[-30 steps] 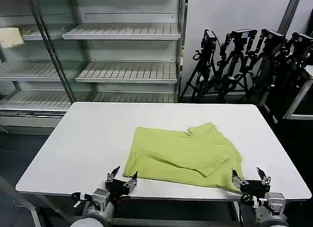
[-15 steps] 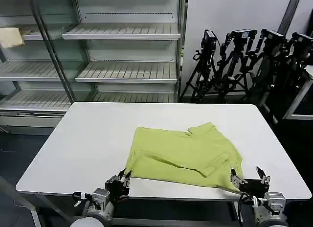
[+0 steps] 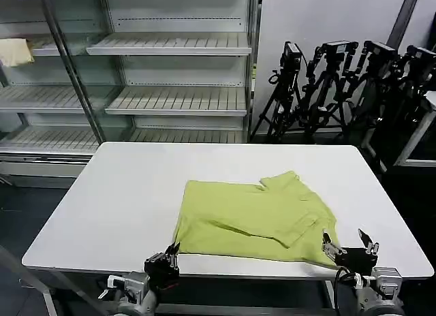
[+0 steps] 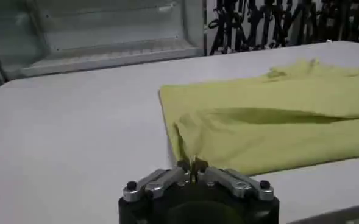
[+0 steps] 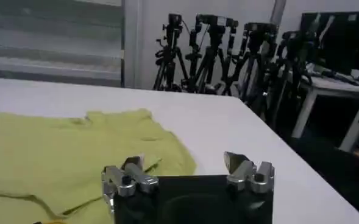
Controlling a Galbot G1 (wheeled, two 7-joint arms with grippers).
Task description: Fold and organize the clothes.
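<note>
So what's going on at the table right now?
The robot is partway through folding a lime-green T-shirt that lies partly folded on the white table. The left gripper sits at the near edge with its fingers shut on the shirt's near left corner. The right gripper waits open at the shirt's near right corner, holding nothing.

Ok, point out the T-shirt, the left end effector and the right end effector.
T-shirt (image 3: 255,214), head view, middle of the folded body.
Left end effector (image 4: 193,168), left wrist view, shut fingertips at the hem.
Right end effector (image 3: 349,242), head view, between open fingertips.
</note>
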